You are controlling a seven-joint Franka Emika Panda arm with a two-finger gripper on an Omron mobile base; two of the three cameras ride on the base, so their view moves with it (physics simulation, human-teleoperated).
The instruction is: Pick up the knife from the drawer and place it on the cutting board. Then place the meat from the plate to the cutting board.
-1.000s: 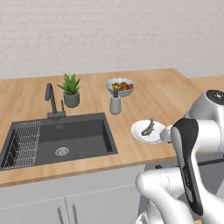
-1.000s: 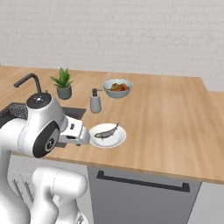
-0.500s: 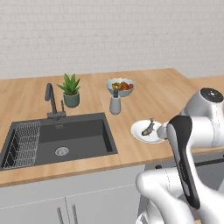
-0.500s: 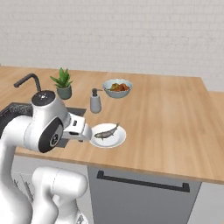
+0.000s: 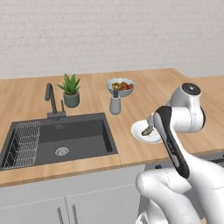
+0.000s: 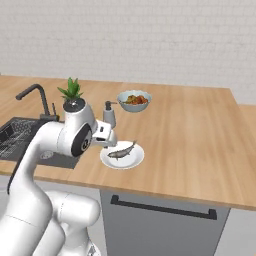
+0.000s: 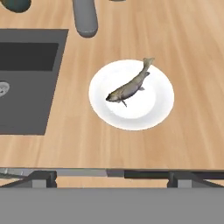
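Claw sits above the near counter edge, looking down at the plain white round plate (image 7: pixel 131 94), jaws spread wide and holding nothing (finger tips barely visible at the bottom of the hand view). The meat is a small grey-brown fish (image 7: pixel 128 86) lying diagonally on that plate, near the front edge of the light wooden countertop (image 6: pixel 200 135), just right of the dark sink basin (image 5: pixel 65 135). Grey soap dispenser (image 6: pixel 109 115) and bowl of orange and red fruit (image 6: pixel 133 100) stand farther back. Step in hand, as I judge it: step two, fetching the meat. I can't spot knife, drawer or cutting board from here. Next move likely needs the arm to reach on over the plate and grab the fish.
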